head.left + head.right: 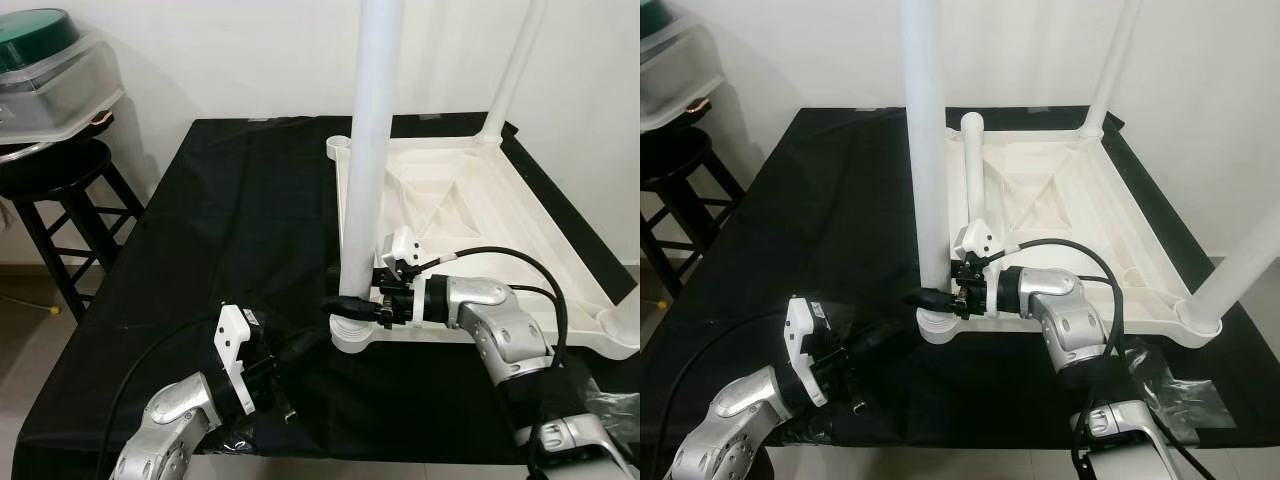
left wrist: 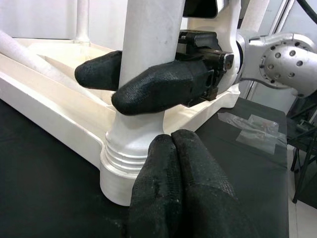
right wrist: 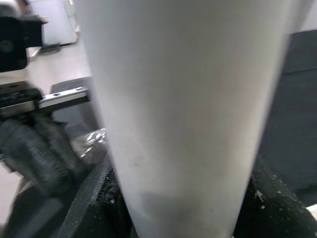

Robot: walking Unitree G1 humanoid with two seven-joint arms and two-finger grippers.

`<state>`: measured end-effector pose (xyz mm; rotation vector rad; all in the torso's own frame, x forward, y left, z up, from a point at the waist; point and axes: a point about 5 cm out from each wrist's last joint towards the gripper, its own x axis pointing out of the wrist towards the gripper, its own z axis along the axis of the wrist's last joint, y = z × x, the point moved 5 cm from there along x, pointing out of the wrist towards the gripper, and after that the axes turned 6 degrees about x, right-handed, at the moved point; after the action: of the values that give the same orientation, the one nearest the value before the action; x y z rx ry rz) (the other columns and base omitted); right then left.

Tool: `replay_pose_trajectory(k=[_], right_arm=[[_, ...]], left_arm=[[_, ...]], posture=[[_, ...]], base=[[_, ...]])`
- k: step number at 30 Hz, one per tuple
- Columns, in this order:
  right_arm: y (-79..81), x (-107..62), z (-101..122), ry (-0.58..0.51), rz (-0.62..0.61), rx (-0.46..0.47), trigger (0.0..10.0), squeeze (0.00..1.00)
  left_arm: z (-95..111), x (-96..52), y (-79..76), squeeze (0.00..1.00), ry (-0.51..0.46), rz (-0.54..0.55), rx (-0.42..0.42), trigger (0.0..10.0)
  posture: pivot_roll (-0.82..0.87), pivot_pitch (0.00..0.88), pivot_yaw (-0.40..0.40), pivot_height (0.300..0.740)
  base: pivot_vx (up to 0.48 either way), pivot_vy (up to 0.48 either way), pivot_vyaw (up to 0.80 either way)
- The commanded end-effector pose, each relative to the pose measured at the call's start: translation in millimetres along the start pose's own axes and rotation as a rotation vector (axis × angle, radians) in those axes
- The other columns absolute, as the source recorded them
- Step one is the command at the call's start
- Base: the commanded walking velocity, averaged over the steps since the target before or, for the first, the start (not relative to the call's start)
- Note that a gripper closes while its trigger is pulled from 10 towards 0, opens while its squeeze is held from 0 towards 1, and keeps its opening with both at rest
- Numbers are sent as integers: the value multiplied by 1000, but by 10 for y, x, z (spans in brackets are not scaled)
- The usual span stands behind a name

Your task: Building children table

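The white plastic children's tabletop is lying upside down on the black-draped table, its ribbed underside facing up.

Legs counted so far: a white tubular leg is standing upright in the near-left corner socket; a second white leg is rising from the far-right corner; a third white leg, seen in the right eye view, is slanting up out of the near-right corner socket. In the right eye view a loose white leg is also lying in the upturned tabletop, along its left side.

The right tool is clamping the near-left leg just above its socket, one black finger on each side of the tube; the left wrist view is showing this wrap clearly, with the ridged collar of the socket just beneath. The left tool is resting low on the black cloth just beside that same corner, its two fingers pressed together and holding nothing.

Judgement: the build is looking well along. Likely remaining: pressing or twisting this near-left leg fully home, fitting the loose leg at the far-left corner, then turning the piece upright onto its legs.

Off to the robot's left, a black round stool is carrying a clear plastic tub with a green lid.
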<state>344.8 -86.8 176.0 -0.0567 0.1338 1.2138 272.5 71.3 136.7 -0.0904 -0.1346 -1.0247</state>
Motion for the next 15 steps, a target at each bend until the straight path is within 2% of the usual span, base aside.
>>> replay_pose_trajectory(k=[1, 3, 5, 6, 7, 8, 9, 10, 11, 12, 13, 14, 15], right_arm=[[49, 31, -24, -18, 12, 12, 0, 0], [25, 15, -51, -20, -34, 8, 0, 0], [-16, -31, -123, -19, -167, 15, 0, 0], [-16, -31, -123, -19, -167, 15, 0, 0], [-41, -38, -189, -14, -284, 35, 0, 0], [-41, -38, -189, -14, -284, 35, 0, 0], [-151, -68, -241, -66, -556, 81, 0, 0], [-196, -156, -360, -79, -790, 157, 0, 0], [-196, -156, -360, -79, -790, 157, 0, 0], [-133, -195, -484, -52, -910, 173, 0, 0], [-133, -195, -484, -52, -910, 173, 0, 0], [-11, -97, -518, -1, -894, 97, 0, 0], [-2, -50, -519, 0, -867, 99, 0, 0]], left_arm=[[-19, -7, -2, 0, 8, -1, -6, 10000], [-16, -8, -1, 0, 7, -2, -7, 10000], [-9, -15, 3, 0, 7, -2, -8, 10000], [-9, -15, 3, 0, 7, -2, -8, 10000], [-2, -27, 10, 0, 6, -1, -8, 10000], [-2, -27, 10, 0, 6, -1, -8, 10000], [3, -35, 16, 0, 6, -1, -8, 10000], [8, -43, 24, 0, 7, -1, -8, 10000], [8, -43, 24, 0, 7, -1, -8, 10000], [10, -46, 27, 0, 8, -1, -8, 10000], [10, -46, 27, 0, 8, -1, -8, 10000], [11, -46, 30, 0, 10, -3, -7, 10000], [6, -46, 36, 0, 13, -3, -6, 10000]], posture=[[-23, 106, 21, 740], [-27, 110, 21, 740], [-31, 118, 21, 740], [-31, 118, 21, 740], [-36, 126, 22, 740], [-36, 126, 22, 740], [-38, 127, 24, 740], [-39, 131, 31, 740], [-39, 131, 31, 740], [-39, 132, 32, 740], [-39, 132, 32, 740], [-30, 131, 36, 740], [-37, 124, 42, 740]], base=[[0, 0, 0], [0, 0, 0], [0, 0, 0], [0, 0, 0], [0, 0, 0], [0, 0, 0], [0, 0, 0], [0, 0, 0], [0, 0, 0], [0, 0, 0], [0, 0, 0], [0, 0, 0], [0, 0, 0]])
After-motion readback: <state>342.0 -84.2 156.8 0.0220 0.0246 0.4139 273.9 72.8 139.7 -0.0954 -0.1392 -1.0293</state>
